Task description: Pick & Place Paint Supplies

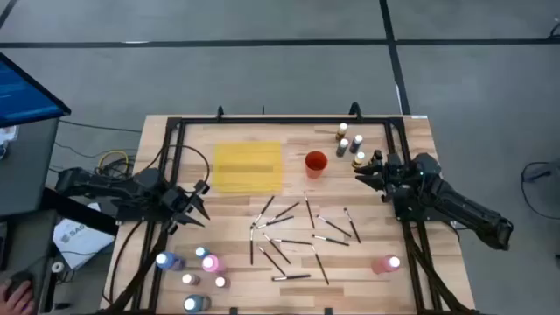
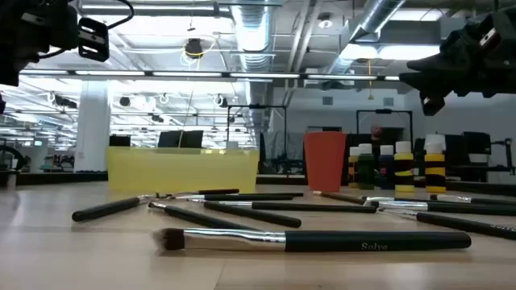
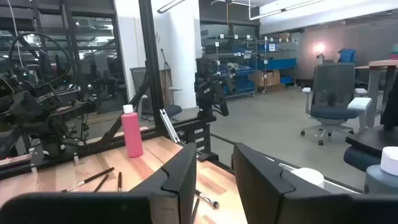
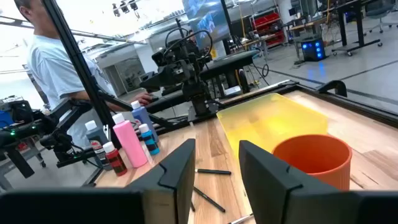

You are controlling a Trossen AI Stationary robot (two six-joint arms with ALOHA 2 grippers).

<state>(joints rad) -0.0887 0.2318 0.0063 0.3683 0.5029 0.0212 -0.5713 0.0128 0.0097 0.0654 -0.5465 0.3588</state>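
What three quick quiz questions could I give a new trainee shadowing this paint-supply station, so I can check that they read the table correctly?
1. True or false: the orange cup stands inside the yellow bin.
2. Which supplies lie scattered across the middle of the table? A) bottles B) brushes C) cups
3. In the high view, is either the left gripper or the right gripper holding anything?

Key
1. False: the cup stands beside the bin, on bare wood.
2. B.
3. No: both grippers have their fingers apart with nothing between them.
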